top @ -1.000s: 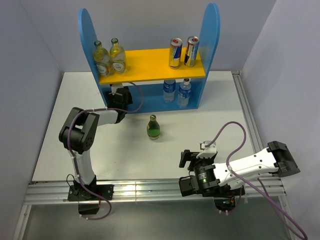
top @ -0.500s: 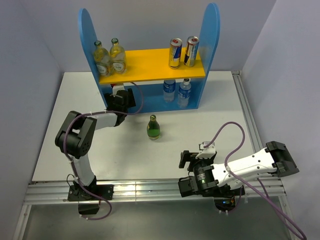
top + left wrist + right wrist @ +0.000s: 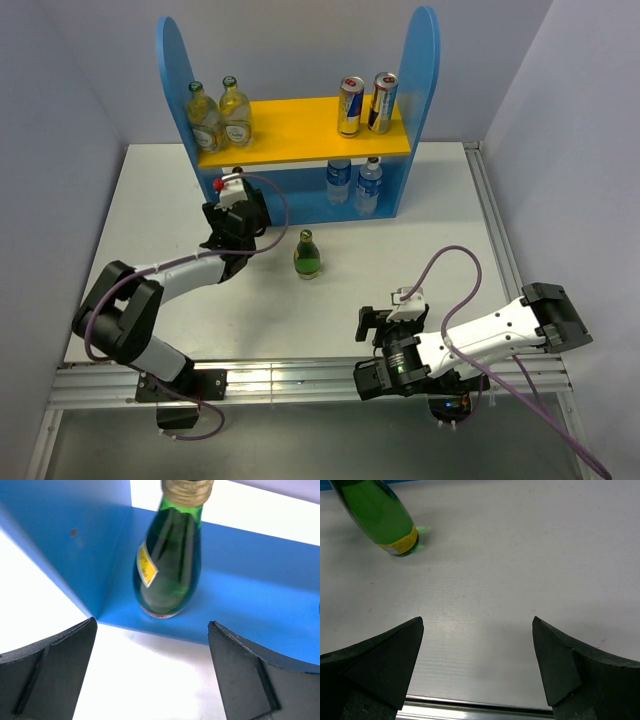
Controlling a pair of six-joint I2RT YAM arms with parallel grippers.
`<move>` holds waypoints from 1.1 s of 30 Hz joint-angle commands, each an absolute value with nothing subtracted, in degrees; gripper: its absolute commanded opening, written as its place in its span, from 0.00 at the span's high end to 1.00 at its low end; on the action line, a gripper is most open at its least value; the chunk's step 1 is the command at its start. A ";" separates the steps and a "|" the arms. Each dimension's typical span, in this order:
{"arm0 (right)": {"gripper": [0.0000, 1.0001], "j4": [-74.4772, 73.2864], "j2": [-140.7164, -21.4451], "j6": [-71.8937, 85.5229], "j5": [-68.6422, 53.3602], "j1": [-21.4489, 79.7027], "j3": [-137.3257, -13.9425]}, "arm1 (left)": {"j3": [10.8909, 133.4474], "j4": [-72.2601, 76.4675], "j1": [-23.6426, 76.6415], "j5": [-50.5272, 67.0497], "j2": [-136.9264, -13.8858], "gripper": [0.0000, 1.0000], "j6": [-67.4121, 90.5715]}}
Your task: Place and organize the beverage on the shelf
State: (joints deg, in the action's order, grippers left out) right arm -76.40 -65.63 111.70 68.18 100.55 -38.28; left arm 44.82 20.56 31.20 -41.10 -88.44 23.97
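Left wrist view tells the story: the left pincer point(image 3: 152, 625) has its fingers spread wide with nothing between them. A green bottle point(image 3: 169, 565) stands upright just ahead of it on the blue base of the shelf point(image 3: 250, 595), tucked close to the left side panel. So that one's been let go and counts as shelved, I'd say.

A second back, the top view had this pincer point(image 3: 232, 195) pushed in under the yellow board. Now the arm has pulled back toward the near edge and the pincer sits just outside the shelf front.

Moving right: a second green bottle point(image 3: 308, 254) stands on the table point(image 3: 450, 220), off to the right of the left pincer and ahead-left of the right pincer point(image 3: 372, 322). It's in the same spot as before, and it's probably the next one to go up.

The right pincer is also wide apart with nothing in it, and it has barely shifted. Its own camera shows that second bottle up ahead to its left.
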 commanded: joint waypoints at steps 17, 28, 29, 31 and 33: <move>0.04 -82.71 -65.39 125.33 71.37 101.16 -39.20 | 30.32 6.05 69.50 -55.12 -66.18 0.01 41.76; 0.04 -82.71 -64.77 125.42 71.28 101.16 -38.76 | 35.49 30.92 69.70 -49.83 -89.63 0.01 30.34; 0.04 -82.71 -64.86 125.42 71.28 101.16 -38.93 | 36.12 33.03 69.26 -49.83 -91.04 0.01 29.89; 0.04 -82.71 -65.13 125.33 71.19 101.16 -39.11 | 37.43 35.15 67.60 -49.57 -94.38 0.01 28.92; 0.04 -82.71 -65.21 125.24 71.10 101.16 -39.11 | 37.97 38.22 66.36 -48.87 -97.10 0.01 28.13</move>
